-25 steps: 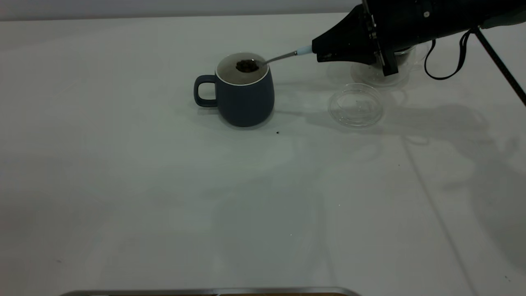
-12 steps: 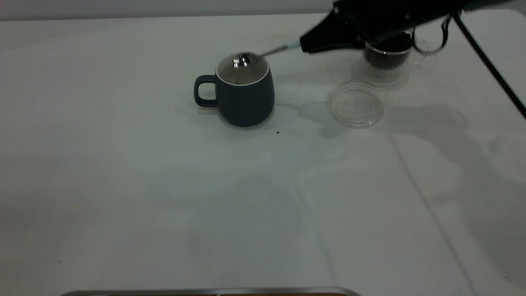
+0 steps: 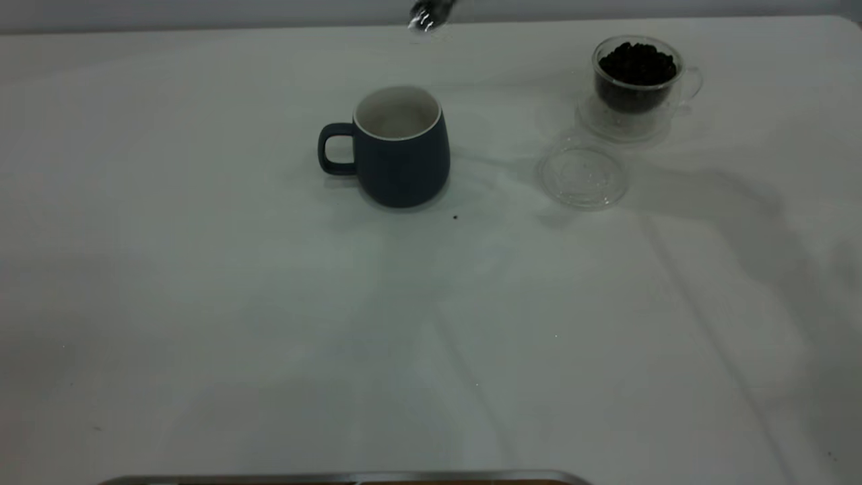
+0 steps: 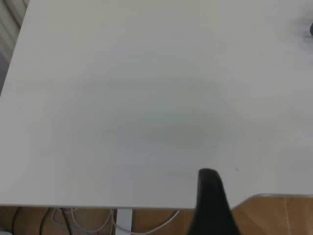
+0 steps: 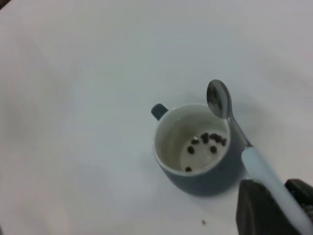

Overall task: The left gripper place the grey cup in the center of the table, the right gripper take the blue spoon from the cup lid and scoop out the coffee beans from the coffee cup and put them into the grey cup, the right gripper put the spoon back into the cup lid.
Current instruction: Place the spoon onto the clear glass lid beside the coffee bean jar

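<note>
White counter (image 3: pixel 269 323), spoon (image 5: pixel 220 100) lifted.
Right end effector (image 5: pixel 271 205) grips the spoon above the mug (image 3: pixel 397 158); left end effector's opening cannot be told.

Exterior camera overlooks the table (image 3: pixel 202 303); right wrist camera looks down on the shared grey cup (image 3: pixel 401 151); left wrist sees the table edge.

Dark slate-blue cup (image 3: pixel 402 158) with a white inside at centre frame, dark brown beans (image 3: pixel 636 64) in the clear glass cup (image 3: pixel 640 84) upper right, pale blue-handled silver spoon (image 5: pixel 254 161), plain white table (image 3: pixel 269 323).
</note>
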Robot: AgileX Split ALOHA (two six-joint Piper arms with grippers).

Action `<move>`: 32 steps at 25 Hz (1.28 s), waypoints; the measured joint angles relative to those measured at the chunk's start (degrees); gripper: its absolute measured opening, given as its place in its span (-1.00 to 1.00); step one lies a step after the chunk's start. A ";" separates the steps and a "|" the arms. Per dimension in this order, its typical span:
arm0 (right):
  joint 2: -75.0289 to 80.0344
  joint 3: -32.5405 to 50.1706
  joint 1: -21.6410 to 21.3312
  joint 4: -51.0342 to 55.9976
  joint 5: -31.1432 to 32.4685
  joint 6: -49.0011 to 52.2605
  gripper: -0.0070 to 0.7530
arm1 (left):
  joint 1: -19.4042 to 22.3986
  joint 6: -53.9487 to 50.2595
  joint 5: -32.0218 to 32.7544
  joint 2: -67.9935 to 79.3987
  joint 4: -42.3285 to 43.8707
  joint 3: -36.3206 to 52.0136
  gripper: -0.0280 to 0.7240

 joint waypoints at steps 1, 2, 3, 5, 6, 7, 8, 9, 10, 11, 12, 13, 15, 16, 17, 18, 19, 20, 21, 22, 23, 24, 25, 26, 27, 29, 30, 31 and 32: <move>-2.25 1.70 -1.85 -0.74 0.62 1.37 -0.71 | 0.00 0.00 0.00 0.00 0.00 0.00 0.64; -3.95 4.06 -3.69 -0.80 1.07 2.09 -0.71 | 0.00 0.00 0.00 0.00 0.00 0.00 0.64; -5.65 6.92 -6.17 -0.49 1.07 2.20 -0.71 | 0.00 0.00 0.00 0.00 0.00 0.00 0.64; -7.17 12.72 -11.11 1.18 0.23 0.98 -0.71 | 0.00 0.00 0.00 0.00 0.00 0.00 0.64; -7.06 15.65 -12.81 2.32 -0.62 0.01 -0.71 | 0.00 0.00 0.00 0.00 0.00 0.00 0.64; -6.33 17.70 -14.40 3.50 -1.56 -0.66 -0.71 | 0.00 0.00 0.00 0.00 0.00 0.00 0.64; -5.09 19.46 -15.54 4.33 -1.94 -1.48 -0.71 | 0.00 0.00 0.00 0.00 0.00 0.00 0.64; -3.75 20.37 -16.18 5.47 -2.00 -2.25 -0.71 | 0.00 0.00 0.00 0.00 0.00 0.00 0.64; -1.87 20.57 -16.55 6.59 -2.06 -2.88 -0.71 | 0.00 0.00 0.00 0.00 0.00 0.00 0.64; 0.15 20.50 -16.85 7.56 -2.22 -3.19 -0.71 | 0.00 0.00 0.00 0.00 0.00 0.00 0.64; 2.19 20.16 -16.96 8.54 -2.19 -3.42 -0.71 | 0.00 0.00 0.00 0.00 0.00 0.00 0.64; 3.89 19.62 -16.98 9.08 -2.13 -3.55 -0.71 | 0.00 0.00 0.00 0.00 0.00 0.00 0.64; 7.78 18.23 -17.09 9.69 -1.52 -3.55 -0.71 | 0.00 0.00 0.00 0.00 0.00 0.00 0.64; 9.59 17.34 -17.09 9.83 -0.88 -3.50 -0.71 | 0.00 0.00 0.00 0.00 0.00 0.00 0.64; 10.96 16.41 -17.09 9.95 -0.19 -3.41 -0.71 | 0.00 0.00 0.00 0.00 0.00 0.00 0.64; 12.45 15.64 -17.09 9.94 0.63 -3.21 -0.71 | 0.00 0.00 0.00 0.00 0.00 0.00 0.64; 13.72 14.74 -17.09 9.94 1.31 -2.95 -0.71 | 0.00 0.00 0.00 0.00 0.00 0.00 0.64; 14.63 13.94 -17.09 9.96 1.75 -2.82 -0.71 | 0.00 0.00 0.00 0.00 0.00 0.00 0.64; 15.56 13.23 -17.09 9.96 1.89 -2.70 -0.71 | 0.00 0.00 0.00 0.00 0.00 0.00 0.64; 16.33 12.67 -17.09 9.96 1.89 -2.58 -0.71 | 0.00 0.00 0.00 0.00 0.00 0.00 0.64; 16.99 12.07 -17.09 9.96 2.01 -2.53 -0.71 | 0.00 0.00 0.00 0.00 0.00 0.00 0.64; 17.50 11.47 -17.09 9.96 2.06 -2.53 -0.71 | 0.00 0.00 0.00 0.00 0.00 0.00 0.64; 18.09 10.97 -17.09 10.01 2.29 -2.53 -0.71 | 0.00 0.00 0.00 0.00 0.00 0.00 0.64; 18.77 10.27 -17.09 10.01 2.75 -2.53 -0.71 | 0.00 0.00 0.00 0.00 0.00 0.00 0.64; 19.43 9.54 -17.09 10.12 3.43 -2.53 -0.71 | 0.00 0.00 0.00 0.00 0.00 0.00 0.64; 21.15 8.13 -17.09 10.19 5.15 -2.51 -0.71 | 0.00 0.00 0.00 0.00 0.00 0.00 0.64; 21.96 7.46 -17.09 10.24 5.91 -2.51 -0.71 | 0.00 0.00 0.00 0.00 0.00 0.00 0.64; 22.58 6.89 -17.09 10.24 6.33 -2.51 -0.71 | 0.00 0.00 0.00 0.00 0.00 0.00 0.64; 23.18 6.54 -17.09 10.34 6.57 -2.51 -0.71 | 0.00 0.00 0.00 0.00 0.00 0.00 0.64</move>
